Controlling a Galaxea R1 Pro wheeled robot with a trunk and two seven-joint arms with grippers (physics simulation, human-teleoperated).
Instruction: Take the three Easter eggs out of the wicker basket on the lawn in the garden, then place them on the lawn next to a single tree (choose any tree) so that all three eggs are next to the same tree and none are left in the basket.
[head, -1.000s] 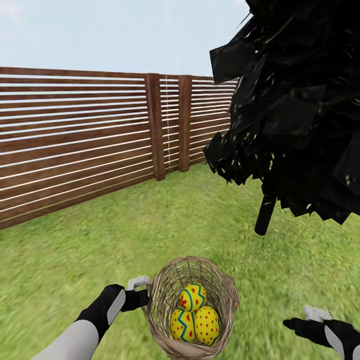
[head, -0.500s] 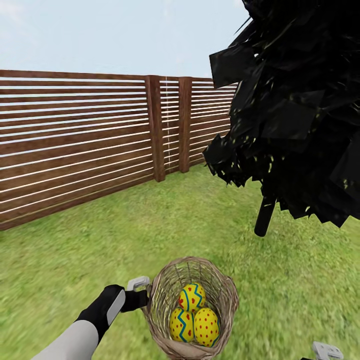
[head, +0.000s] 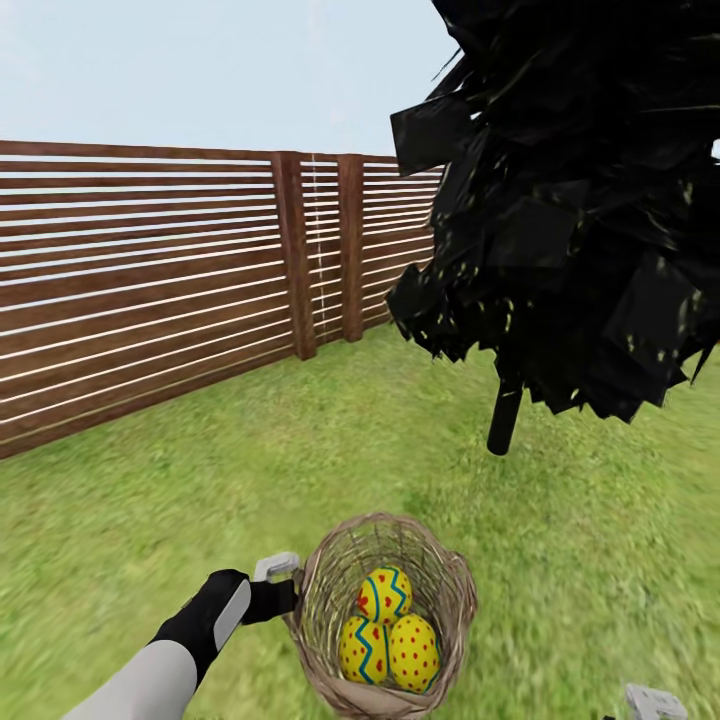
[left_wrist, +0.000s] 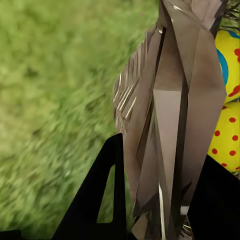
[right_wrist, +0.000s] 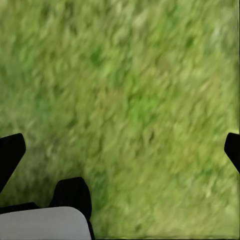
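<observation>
Now the left gripper (head: 285, 590) pinches the left rim of the wicker basket (head: 450, 590); in the left wrist view its black fingers (left_wrist: 95, 200) sit on both sides of the wicker wall. Inside the basket lie the three Easter eggs (head: 388, 632), touching each other. The basket is near, above the lawn (head: 200, 470). The right gripper's fingers (right_wrist: 10, 155) are spread wide over bare grass. Farther right stands a black-leaved tree (head: 560, 200), and a wooden fence (head: 150, 280) runs along the far left.
</observation>
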